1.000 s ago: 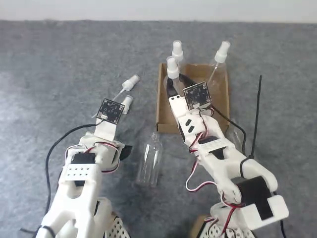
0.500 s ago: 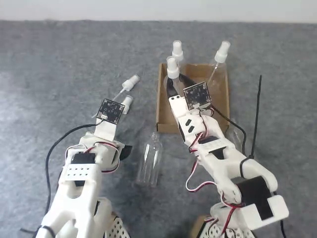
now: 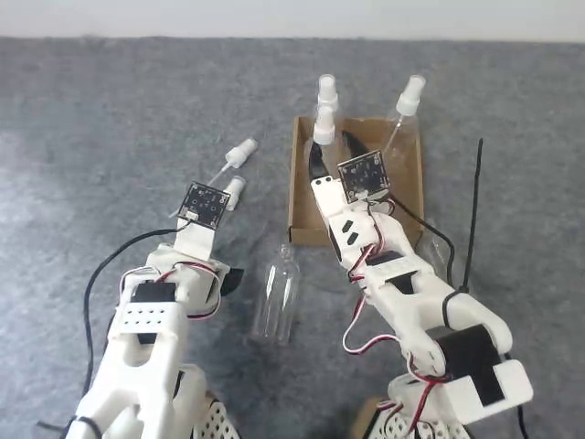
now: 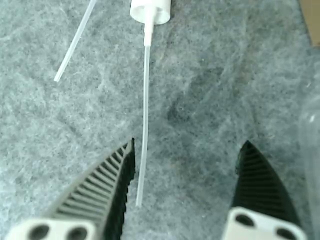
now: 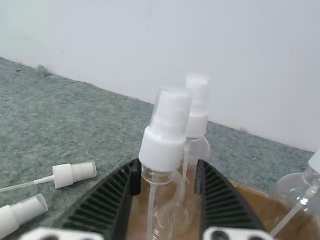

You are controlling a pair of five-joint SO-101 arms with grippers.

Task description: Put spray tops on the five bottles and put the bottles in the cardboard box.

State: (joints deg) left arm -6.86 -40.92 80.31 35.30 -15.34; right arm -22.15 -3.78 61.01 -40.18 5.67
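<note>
— Where is the right gripper (image 3: pixel 332 146)?
— Over the cardboard box (image 3: pixel 297 197), near the far edge of the table (image 3: pixel 110 110). Its jaws are spread, one on each side of a topped spray bottle (image 5: pixel 165 135) that stands in the box beside two more.
— And the left gripper (image 4: pixel 189 145)?
— Spread too, low over the table. The thin tube of a loose spray top (image 4: pixel 150 10) lies between its jaws. An uncapped bottle (image 3: pixel 277 291) lies between the arms.

Tool (image 5: pixel 167 167) parted around capped bottle (image 5: pixel 165 135) in cardboard box (image 5: pixel 255 200); two loose spray tops (image 5: pixel 74 174) on carpet (image 5: pixel 60 115).
</note>
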